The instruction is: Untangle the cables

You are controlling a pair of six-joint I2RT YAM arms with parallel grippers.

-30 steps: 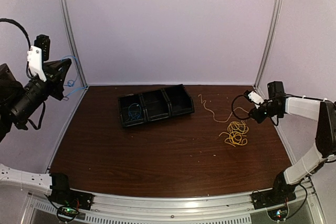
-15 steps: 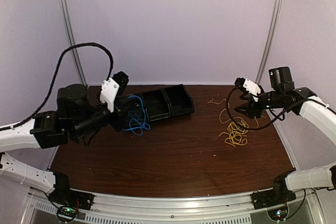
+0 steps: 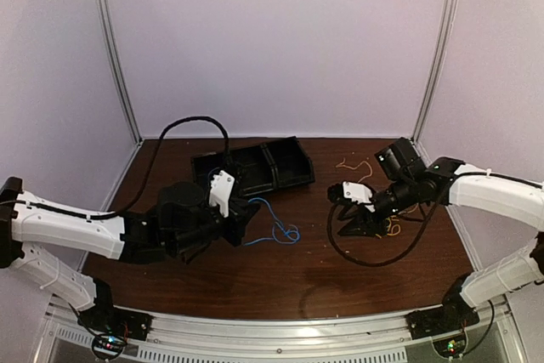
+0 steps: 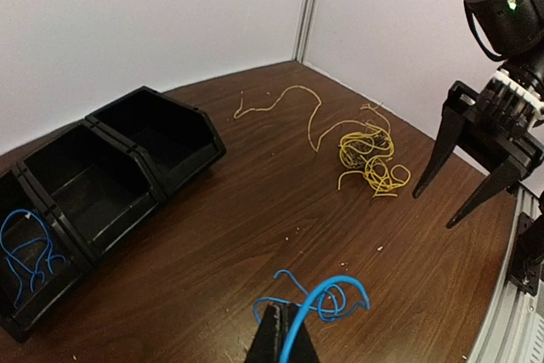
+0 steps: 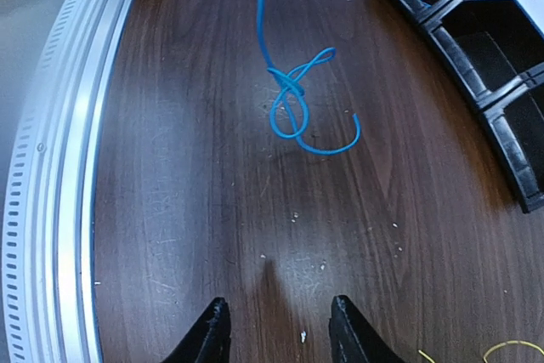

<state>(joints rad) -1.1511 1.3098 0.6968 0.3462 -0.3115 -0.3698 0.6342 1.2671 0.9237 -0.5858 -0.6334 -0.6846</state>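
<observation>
Left claw: the left gripper (image 4: pixel 276 314) was clamped tight on one end of the blue cable (image 4: pixel 321 297), left of table centre. I judged this an anchor hold, so the other arm could pull against it.
Blue cable: it ran from those jaws to a knotted loop hanging over the table (image 3: pixel 297 274).
Right claw: the right gripper (image 5: pixel 276 319) had its fingers apart with nothing between them. It hung low over bare wood, aimed at the knot but apart from it.
Yellow cables (image 4: pixel 371 152): heaped on the right side, beyond the right arm. One loose yellow strand (image 4: pixel 280 101) trailed toward the far wall.
Tray (image 4: pixel 183 159): far left, another blue coil (image 4: pixel 25 252) in its end compartment, probably already sorted.
Room: open wood between knot and right claw. The near rail (image 5: pixel 59 167) bounded one side and the tray edge the other.
</observation>
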